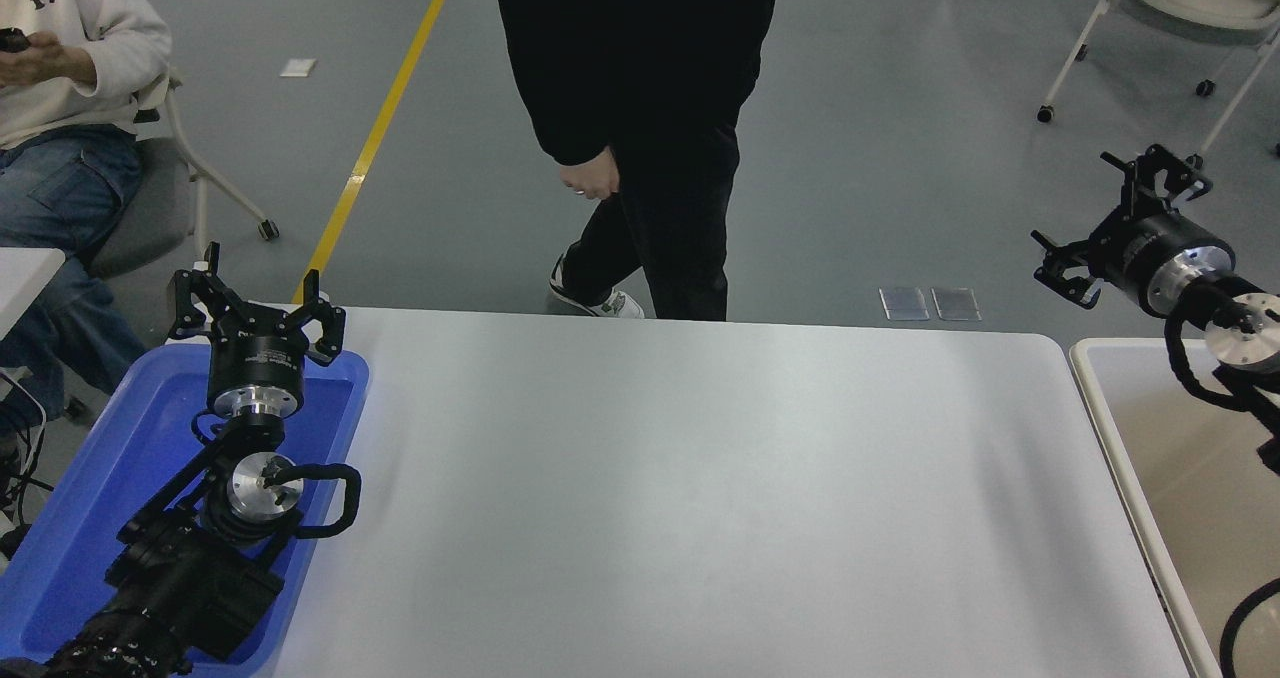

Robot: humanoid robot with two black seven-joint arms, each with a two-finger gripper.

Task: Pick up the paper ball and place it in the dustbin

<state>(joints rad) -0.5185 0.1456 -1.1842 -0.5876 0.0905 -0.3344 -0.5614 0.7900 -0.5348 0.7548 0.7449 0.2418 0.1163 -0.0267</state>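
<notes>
The paper ball is out of view. The dustbin (1108, 420), beige with a pale cream rim, stands past the table's right end and is cut off by the picture's edge. My right gripper (1114, 224) is raised above the bin's far left corner, open, with nothing between its fingers. My left gripper (256, 302) is parked at the lower left over a blue tray, its fingers spread open and empty.
The blue tray (60, 518) lies under the left arm at the table's left end. A person in black (640, 108) stands at the far side of the white table (680, 498). Another person (60, 108) sits at the far left. A wheeled chair (1180, 18) is at the top right.
</notes>
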